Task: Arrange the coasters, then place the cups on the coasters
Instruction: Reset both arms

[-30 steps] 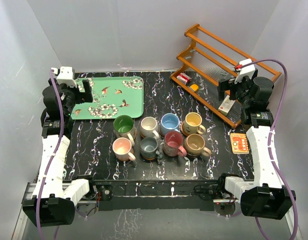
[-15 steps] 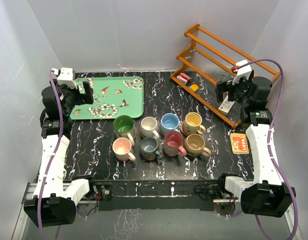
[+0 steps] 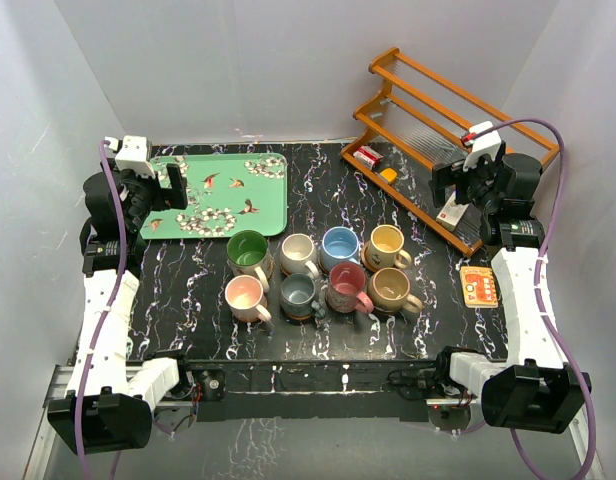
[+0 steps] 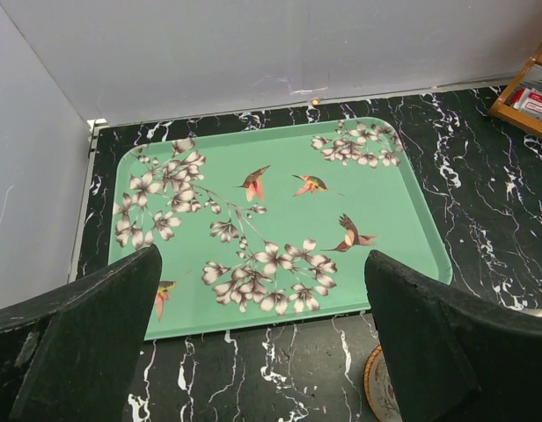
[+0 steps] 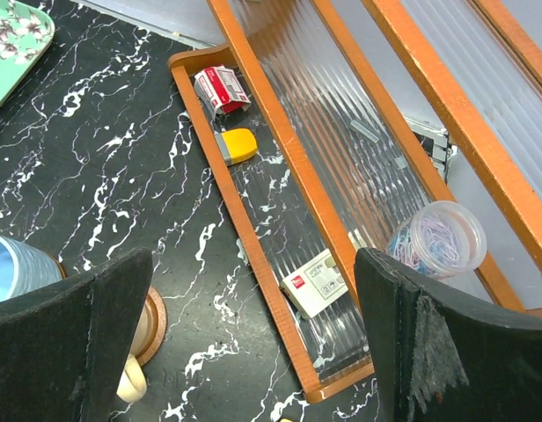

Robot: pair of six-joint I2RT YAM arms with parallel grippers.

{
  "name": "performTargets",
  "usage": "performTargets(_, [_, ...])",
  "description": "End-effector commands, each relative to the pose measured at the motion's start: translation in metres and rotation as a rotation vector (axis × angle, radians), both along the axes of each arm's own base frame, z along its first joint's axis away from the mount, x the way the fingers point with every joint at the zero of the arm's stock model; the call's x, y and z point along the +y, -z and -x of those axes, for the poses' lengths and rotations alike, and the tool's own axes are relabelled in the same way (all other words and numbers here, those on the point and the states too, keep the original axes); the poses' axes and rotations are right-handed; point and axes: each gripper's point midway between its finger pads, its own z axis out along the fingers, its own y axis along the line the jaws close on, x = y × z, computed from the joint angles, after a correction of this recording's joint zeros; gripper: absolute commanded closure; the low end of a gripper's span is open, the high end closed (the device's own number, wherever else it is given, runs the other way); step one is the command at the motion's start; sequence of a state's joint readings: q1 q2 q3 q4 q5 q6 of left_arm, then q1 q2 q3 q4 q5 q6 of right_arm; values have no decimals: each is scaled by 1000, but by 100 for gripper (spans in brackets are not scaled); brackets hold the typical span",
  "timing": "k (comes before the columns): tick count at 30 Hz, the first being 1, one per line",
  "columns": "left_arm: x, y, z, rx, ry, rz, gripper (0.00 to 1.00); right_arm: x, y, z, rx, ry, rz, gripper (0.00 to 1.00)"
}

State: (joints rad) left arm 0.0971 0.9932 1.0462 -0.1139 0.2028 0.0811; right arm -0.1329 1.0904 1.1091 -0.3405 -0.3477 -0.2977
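Note:
Several cups stand in two rows mid-table, each on a coaster: green (image 3: 250, 250), cream-white (image 3: 297, 252), light blue (image 3: 339, 245) and yellow-cream (image 3: 386, 243) behind; pink (image 3: 245, 295), grey-teal (image 3: 298, 293), maroon (image 3: 345, 285) and tan (image 3: 390, 287) in front. My left gripper (image 3: 171, 185) hangs open above the tray's near left edge, holding nothing (image 4: 262, 352). An orange-rimmed coaster edge (image 4: 381, 387) shows by its right finger. My right gripper (image 3: 450, 183) is open and empty over the rack's near end (image 5: 253, 352). Beside its left finger lies a brown coaster (image 5: 154, 330).
A green floral tray (image 3: 228, 205) lies at the back left. A wooden rack (image 3: 428, 130) at the back right holds a red-white box (image 5: 220, 88), a yellow item (image 5: 238, 145), a white box (image 5: 315, 281) and a tub of paper clips (image 5: 438, 237). An orange card (image 3: 478, 285) lies at the right.
My right wrist has drifted slightly to the left. The left arm has barely shifted. The cups and coasters have not moved.

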Motion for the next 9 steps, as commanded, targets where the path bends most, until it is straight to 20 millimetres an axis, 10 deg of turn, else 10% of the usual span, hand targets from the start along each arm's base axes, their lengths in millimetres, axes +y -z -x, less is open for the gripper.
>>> performTargets(1, [0,-7,4,-25,10,-7,2,1,-15,-2,-53,-20,14,2])
performTargets(9, [0,-9,4,-28,12,-10,3,2,-12,-3,-42,-31,20,2])
